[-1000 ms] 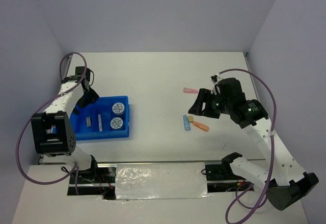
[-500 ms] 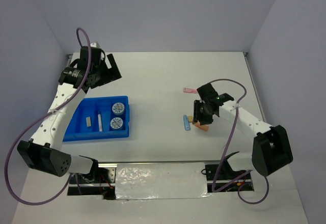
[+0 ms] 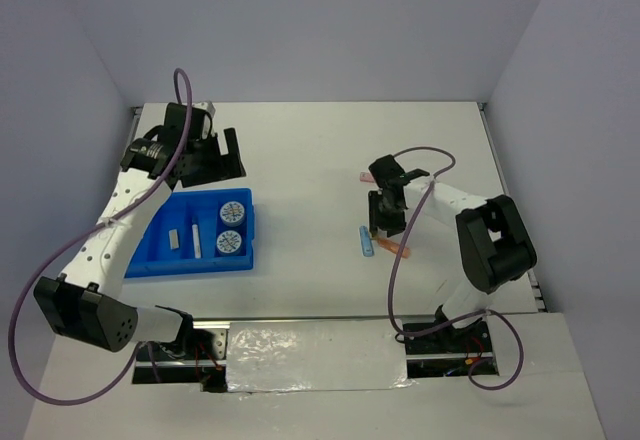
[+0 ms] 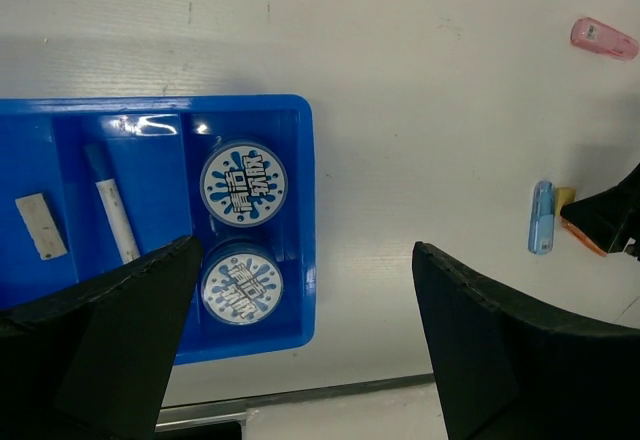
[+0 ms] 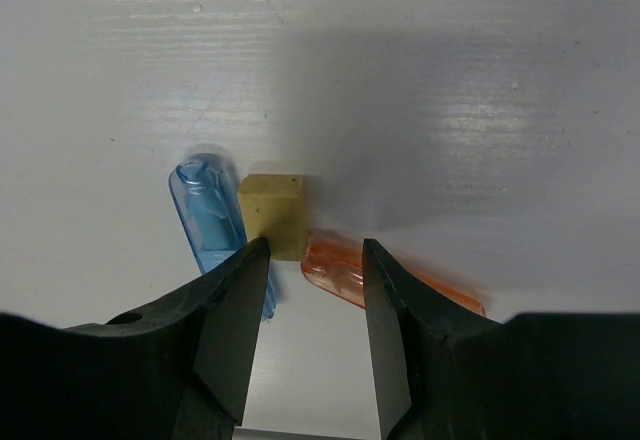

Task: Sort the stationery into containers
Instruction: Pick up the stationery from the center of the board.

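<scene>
Jaws (right, parted) face tan block; blue stick runs near-to-far.

Overhead view, wrist cameras downward, sharing blue stick

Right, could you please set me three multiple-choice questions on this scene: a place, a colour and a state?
1. Where do the two tape rolls lie? A outside any container; B in the blue tray; C held aloft.
2. What colour is the block beside the blue stick? A tan; B green; C black.
3. The right gripper is: A shut on the blue stick; B open over the block; C out of view.
Answers: 1 B, both sit in one tray compartment; 2 A, the right wrist view shows tan; 3 B, its jaws stand apart, gripping nothing.
</scene>
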You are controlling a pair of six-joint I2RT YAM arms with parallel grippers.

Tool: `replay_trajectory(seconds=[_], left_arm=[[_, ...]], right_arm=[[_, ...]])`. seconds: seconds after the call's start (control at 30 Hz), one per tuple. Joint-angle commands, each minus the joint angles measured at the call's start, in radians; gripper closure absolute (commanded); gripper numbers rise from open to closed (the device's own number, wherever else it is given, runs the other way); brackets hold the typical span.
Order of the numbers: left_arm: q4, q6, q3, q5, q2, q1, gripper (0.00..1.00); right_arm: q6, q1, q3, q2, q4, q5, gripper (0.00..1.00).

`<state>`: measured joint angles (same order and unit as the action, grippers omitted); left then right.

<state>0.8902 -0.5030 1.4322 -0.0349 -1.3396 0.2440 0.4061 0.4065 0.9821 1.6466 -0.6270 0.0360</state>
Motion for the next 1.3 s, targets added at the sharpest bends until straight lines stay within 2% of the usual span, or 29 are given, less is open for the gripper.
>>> replay_trajectory(seconds=[0.0,0.4,0.67,0.93,0.97,1.1,1.2,1.27], left_arm=[[0.018,0.052,0.043,0.018,0.036,0.003,0.01],[0.021,0.063,0.010,0.016,0.046,0.003,0.01],[0.027,0.069,-0.003,0.018,0.046,0.003,0.01],[0.046,0.081,0.013,0.003,0.048,0.003,0.01],[0.047,0.081,0.014,0.004,0.048,0.003,0.01],[0.044,0.069,0.016,0.027,0.048,0.003,0.01],[0.000,0.038,0.017,0.148,0.053,0.003,0.01],[-0.101,-0.003,-0.005,0.255,0.062,0.003,0.01]], right_arm=[[-0.020,0.009,0.055,0.022,0.049,0.016,0.50],[0.002,0.028,0.066,0.074,0.053,0.010,0.51],[0.028,0.040,0.072,0.054,0.069,0.001,0.52],[0.043,0.040,0.075,0.087,0.081,-0.008,0.74],[0.043,0.043,0.075,0.081,0.085,-0.011,0.79],[0.042,0.049,0.101,0.030,0.063,0.034,0.85],[0.042,0.058,0.154,-0.076,0.017,0.085,0.86],[0.040,0.083,0.213,-0.161,-0.005,0.050,0.86]])
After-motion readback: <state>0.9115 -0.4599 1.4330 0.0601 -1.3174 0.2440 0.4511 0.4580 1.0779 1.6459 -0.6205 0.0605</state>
